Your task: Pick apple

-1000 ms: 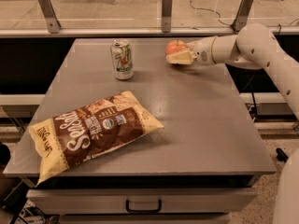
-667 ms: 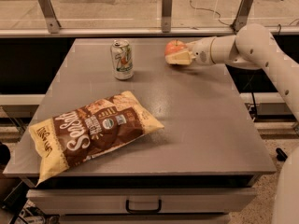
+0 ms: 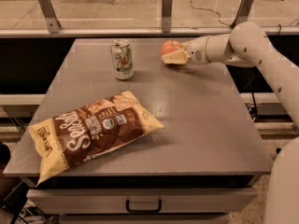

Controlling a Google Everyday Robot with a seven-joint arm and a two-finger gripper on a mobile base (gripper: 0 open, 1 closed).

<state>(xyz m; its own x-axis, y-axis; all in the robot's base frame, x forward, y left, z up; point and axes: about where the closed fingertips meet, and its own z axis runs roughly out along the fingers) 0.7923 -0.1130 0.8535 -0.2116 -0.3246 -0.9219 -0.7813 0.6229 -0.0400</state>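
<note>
The apple (image 3: 170,46) is small, round and orange-red. It is at the far side of the grey table (image 3: 196,120), right of the soda can. My gripper (image 3: 171,54) reaches in from the right on the white arm (image 3: 243,43). It is shut on the apple, and a pale finger (image 3: 176,57) covers the apple's lower front. The apple still rests on the tabletop.
A soda can (image 3: 123,59) stands upright left of the apple. A brown and yellow chip bag (image 3: 93,132) lies at the front left of the table. A rail with posts (image 3: 166,6) runs behind the table. A drawer handle (image 3: 143,205) shows below the front edge.
The gripper with the apple has shifted a little to the left. The can and the chip bag have not moved.
</note>
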